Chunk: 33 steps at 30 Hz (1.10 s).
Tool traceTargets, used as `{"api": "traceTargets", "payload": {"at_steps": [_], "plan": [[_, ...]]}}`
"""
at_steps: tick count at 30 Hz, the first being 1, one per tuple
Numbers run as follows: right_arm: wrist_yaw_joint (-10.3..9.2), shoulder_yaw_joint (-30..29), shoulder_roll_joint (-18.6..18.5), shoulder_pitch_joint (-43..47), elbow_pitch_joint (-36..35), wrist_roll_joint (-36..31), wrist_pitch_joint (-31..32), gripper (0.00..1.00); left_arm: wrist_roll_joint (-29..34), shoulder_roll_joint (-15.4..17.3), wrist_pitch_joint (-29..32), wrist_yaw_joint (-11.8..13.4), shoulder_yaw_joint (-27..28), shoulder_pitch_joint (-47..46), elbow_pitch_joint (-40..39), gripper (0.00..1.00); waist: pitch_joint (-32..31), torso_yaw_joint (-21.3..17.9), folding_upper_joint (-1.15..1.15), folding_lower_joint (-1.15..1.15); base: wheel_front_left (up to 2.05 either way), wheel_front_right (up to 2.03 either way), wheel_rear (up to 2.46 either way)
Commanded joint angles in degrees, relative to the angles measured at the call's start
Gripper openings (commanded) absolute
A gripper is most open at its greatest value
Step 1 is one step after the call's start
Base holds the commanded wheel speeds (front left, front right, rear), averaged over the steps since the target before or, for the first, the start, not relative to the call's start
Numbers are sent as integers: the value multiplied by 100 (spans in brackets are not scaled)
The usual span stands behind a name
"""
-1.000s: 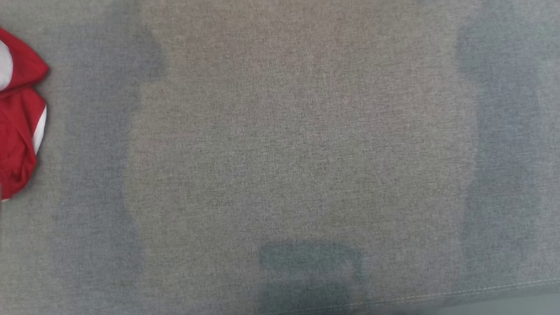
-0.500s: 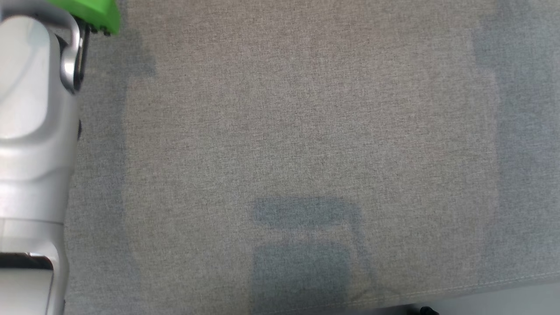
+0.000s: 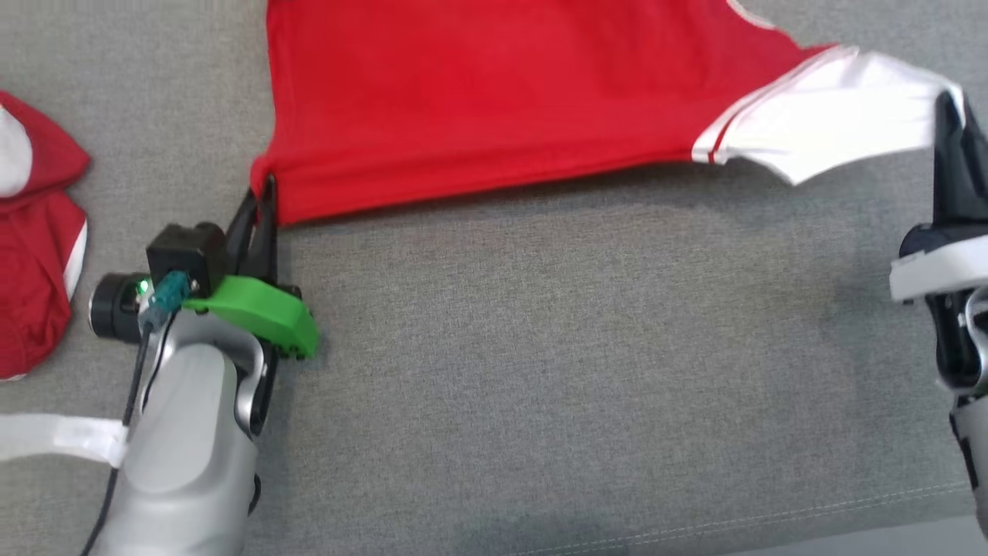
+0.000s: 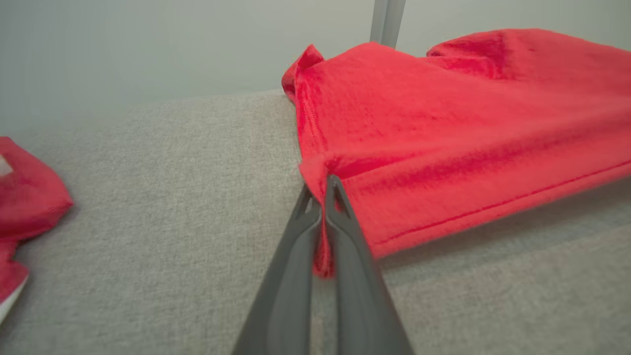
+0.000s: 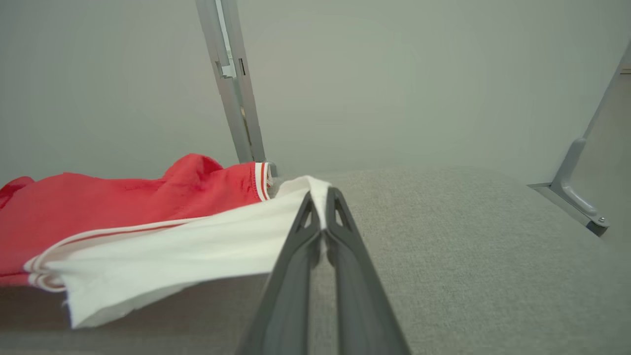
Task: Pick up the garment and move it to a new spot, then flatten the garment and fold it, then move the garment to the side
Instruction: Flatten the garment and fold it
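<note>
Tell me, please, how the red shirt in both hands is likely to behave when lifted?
Probably floppy: the red shirt drapes between the left hand and the right hand. Likely light, since two pinched edges carry it. The white sleeve may curl under.

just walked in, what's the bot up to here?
It's holding a red shirt with both arms. The left claw is shut on a hem corner and the right claw is shut on the tip of the white sleeve. The near edge is stretched between them, lifted off the grey surface. Folding hasn't started. Another red garment lies crumpled at the left.
</note>
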Motion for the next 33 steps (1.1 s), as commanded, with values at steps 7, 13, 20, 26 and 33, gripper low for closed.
{"api": "traceTargets", "payload": {"at_steps": [7, 13, 20, 26, 33], "plan": [[-14, 33, 197, 1135, 69, 39, -2, 0, 1, -226, 8, -96, 400, 1221, 40, 0, -1179, -55, 0, 1, 0, 0, 0], [-14, 56, 343, 1852, 220, 48, -2, 0, -47, -371, 8, -170, 627, 2031, 32, 0, -1645, -74, 0, 1, 0, 0, 0], [-15, -28, 441, 2571, 278, -83, -2, 0, -56, -450, 8, -196, 753, 2870, 34, 0, -2190, -117, 0, 1, 0, 0, 0], [-20, -272, 588, 3422, 303, -129, -2, 0, -381, -457, 8, -58, 684, 3810, -12, 0, -2662, -22, 0, 1, 0, 0, 0], [-20, -279, 599, 3608, 221, -182, -2, 0, -262, -455, 7, -56, 700, 3838, -70, 0, -2635, 47, 0, 1, 0, 0, 0]]}}
